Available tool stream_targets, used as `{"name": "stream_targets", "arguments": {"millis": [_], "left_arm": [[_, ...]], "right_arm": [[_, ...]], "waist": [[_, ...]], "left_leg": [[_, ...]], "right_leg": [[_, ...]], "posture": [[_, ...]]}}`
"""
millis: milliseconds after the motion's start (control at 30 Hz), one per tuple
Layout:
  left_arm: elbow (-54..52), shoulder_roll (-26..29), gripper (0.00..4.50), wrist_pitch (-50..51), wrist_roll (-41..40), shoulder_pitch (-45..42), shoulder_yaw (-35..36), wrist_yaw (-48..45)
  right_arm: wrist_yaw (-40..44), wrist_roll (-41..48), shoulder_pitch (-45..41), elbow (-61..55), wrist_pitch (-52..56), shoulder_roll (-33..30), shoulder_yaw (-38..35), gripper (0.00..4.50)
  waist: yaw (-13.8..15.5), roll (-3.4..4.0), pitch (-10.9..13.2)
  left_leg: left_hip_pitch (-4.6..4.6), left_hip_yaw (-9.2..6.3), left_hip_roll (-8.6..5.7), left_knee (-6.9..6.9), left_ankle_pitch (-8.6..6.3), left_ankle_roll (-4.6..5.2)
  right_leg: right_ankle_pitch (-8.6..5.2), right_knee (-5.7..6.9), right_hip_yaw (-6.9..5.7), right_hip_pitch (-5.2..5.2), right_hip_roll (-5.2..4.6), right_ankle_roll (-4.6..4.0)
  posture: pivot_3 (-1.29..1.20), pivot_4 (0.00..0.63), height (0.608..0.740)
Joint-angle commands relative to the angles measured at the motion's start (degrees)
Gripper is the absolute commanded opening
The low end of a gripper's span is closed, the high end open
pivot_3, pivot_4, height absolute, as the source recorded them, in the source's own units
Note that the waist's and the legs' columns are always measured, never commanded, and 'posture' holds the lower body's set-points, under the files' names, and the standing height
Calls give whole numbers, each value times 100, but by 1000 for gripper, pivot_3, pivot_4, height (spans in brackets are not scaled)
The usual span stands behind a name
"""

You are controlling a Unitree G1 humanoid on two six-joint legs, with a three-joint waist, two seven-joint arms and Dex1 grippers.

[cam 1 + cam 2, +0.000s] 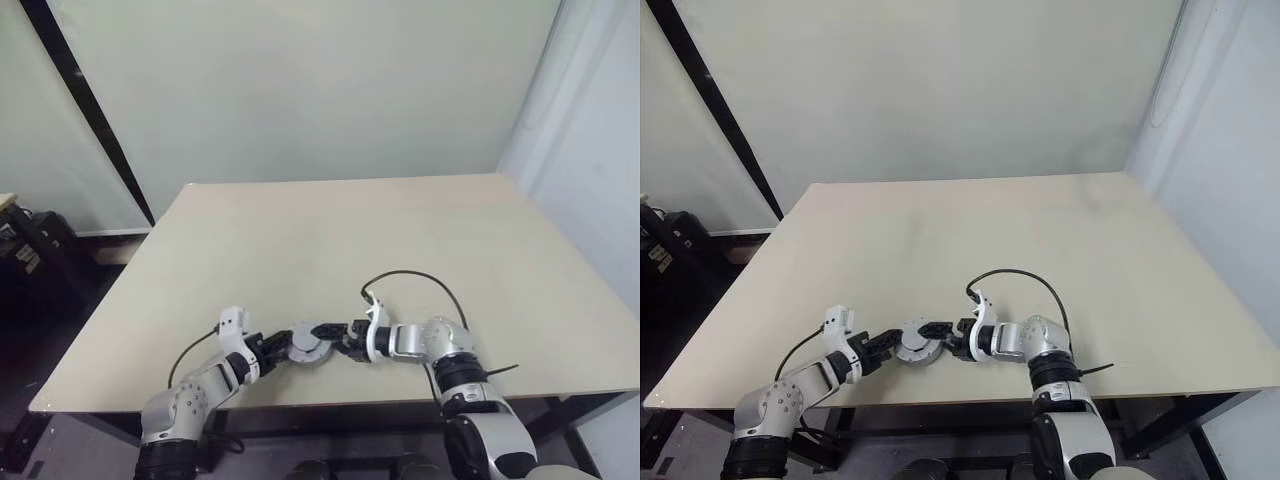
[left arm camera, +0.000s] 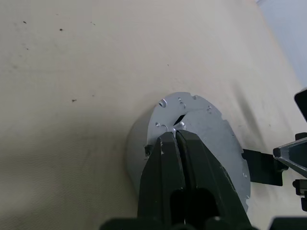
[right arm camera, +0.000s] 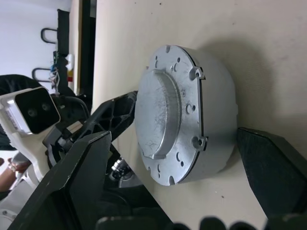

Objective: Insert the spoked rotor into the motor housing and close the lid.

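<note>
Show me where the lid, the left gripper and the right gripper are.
lid (image 3: 165,125), right wrist view: on its plain grey raised face.
left gripper (image 2: 175,139), left wrist view: at its closed fingertips, over the lid.
right gripper (image 3: 180,170), right wrist view: midway between its spread fingers.

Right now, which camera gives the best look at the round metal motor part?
The right wrist view: the motor part shows face and side wall, between the open right claw. The left wrist view has the shut left claw over it; in the head views it is tiny.
</note>
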Motion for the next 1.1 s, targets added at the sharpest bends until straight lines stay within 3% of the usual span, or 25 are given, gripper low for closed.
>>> {"name": "stream_targets", "arguments": {"millis": [33, 767, 900, 1067, 1100], "left_arm": [[90, -1, 0, 84, 191, 73, -129, 59], [211, -51, 0, -2, 421, 38, -129, 103], [212, -60, 0, -13, 459, 32, -128, 87], [205, -74, 0, -29, 514, 31, -127, 66], [204, -73, 0, -31, 520, 31, -128, 62]], "right_arm": [[-9, 143, -193, -33, -61, 171, -138, 4470], [-319, 219, -147, -69, 445, 309, -578, 4470], [-300, 154, -114, -105, 394, 316, -505, 3567], [-306, 135, -95, -93, 252, 326, -489, 3567], [-328, 141, -96, -84, 244, 331, -503, 3234]], "waist": [[-1, 0, 0], [0, 5, 0], [0, 5, 0], [0, 5, 0], [0, 6, 0]], "left_leg": [[1, 0, 0, -1, 0, 0], [4, 1, 0, -1, 0, 0], [4, 1, 0, -1, 0, 0], [3, 1, 0, -1, 0, 0], [3, 1, 0, -1, 0, 0]], "right_leg": [[0, 1, 0, 0, 0, 0], [-1, 0, 1, 3, -1, 0], [0, 0, 1, 3, -1, 0], [-1, 0, 1, 3, -1, 0], [-1, -1, 1, 3, -2, 0]], "posture": [[0, 0, 740], [0, 0, 740], [0, 0, 740], [0, 0, 740], [0, 0, 740]]}}
